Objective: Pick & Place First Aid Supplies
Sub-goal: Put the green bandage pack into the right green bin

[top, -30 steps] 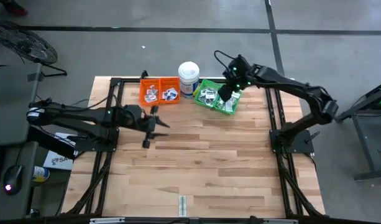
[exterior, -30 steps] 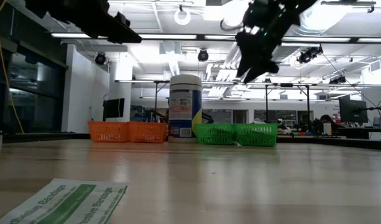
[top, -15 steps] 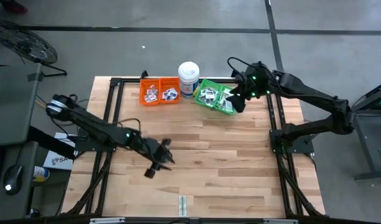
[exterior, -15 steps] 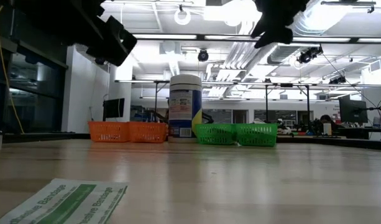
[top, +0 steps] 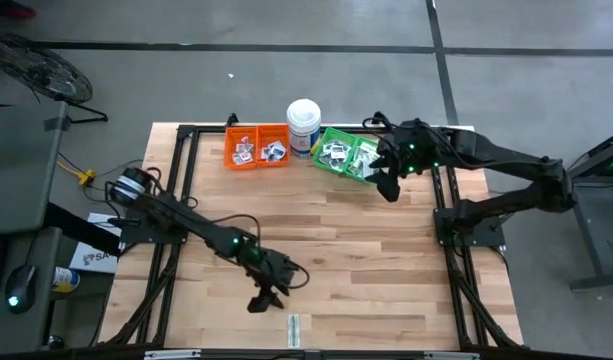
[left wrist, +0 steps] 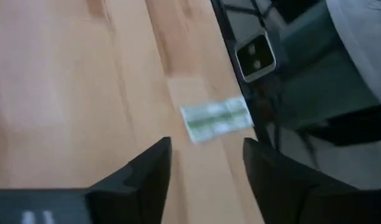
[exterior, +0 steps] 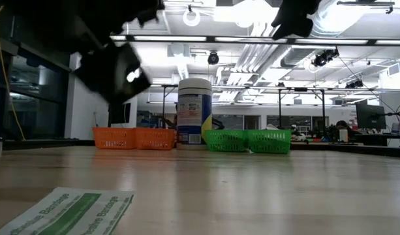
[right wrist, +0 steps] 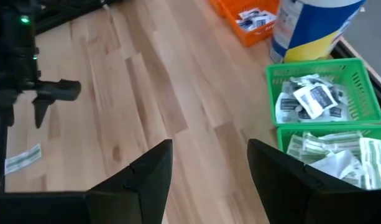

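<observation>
Now my left tool (top: 267,297) hangs with fingers spread and empty, just short of the lone bandage strip (top: 298,326) by the bench's near edge, its long axis crosswise to that edge.

Left gripper (top: 269,297) spread, reaching forward low; right gripper (top: 386,186) spread.
</observation>
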`<state>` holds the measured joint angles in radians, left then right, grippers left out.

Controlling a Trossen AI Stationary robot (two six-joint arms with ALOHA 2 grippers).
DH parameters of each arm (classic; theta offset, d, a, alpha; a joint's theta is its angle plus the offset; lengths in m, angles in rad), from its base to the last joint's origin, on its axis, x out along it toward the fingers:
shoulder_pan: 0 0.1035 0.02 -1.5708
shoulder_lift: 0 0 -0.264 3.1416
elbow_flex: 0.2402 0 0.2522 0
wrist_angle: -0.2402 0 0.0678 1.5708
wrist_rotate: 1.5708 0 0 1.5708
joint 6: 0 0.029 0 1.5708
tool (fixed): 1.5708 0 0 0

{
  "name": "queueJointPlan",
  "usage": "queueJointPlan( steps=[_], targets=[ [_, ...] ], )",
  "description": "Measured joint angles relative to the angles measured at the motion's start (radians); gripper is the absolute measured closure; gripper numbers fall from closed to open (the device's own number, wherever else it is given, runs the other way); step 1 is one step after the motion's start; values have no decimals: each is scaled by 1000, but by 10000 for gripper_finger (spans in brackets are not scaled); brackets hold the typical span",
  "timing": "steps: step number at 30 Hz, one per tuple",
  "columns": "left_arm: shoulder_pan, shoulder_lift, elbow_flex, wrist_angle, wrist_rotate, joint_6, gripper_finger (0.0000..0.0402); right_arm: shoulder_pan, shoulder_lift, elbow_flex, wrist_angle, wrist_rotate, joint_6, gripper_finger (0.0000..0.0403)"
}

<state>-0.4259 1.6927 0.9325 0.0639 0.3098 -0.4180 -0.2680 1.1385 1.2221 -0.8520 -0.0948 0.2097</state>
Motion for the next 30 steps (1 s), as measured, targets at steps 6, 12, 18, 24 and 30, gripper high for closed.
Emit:
queueJointPlan(
  steps=[6, 12, 18, 24, 30],
  targets=[
    [6, 92, 27, 2, 162, -139, 158, 79, 0, 0, -7, 47, 35, 201],
    [7, 146, 46, 58, 143, -167, 152, 153, 0, 0, -11, 90, 71, 201],
    [7, 220, 49, 125, 153, -253, 152, 217, 0, 0, -14, 144, 97, 201],
    [7, 267, 73, 159, 150, -287, 152, 255, 0, 0, -23, 163, 115, 201],
    [6, 298, 111, 145, 139, -289, 152, 286, 0, 0, -31, 175, 130, 201]
  ],
)
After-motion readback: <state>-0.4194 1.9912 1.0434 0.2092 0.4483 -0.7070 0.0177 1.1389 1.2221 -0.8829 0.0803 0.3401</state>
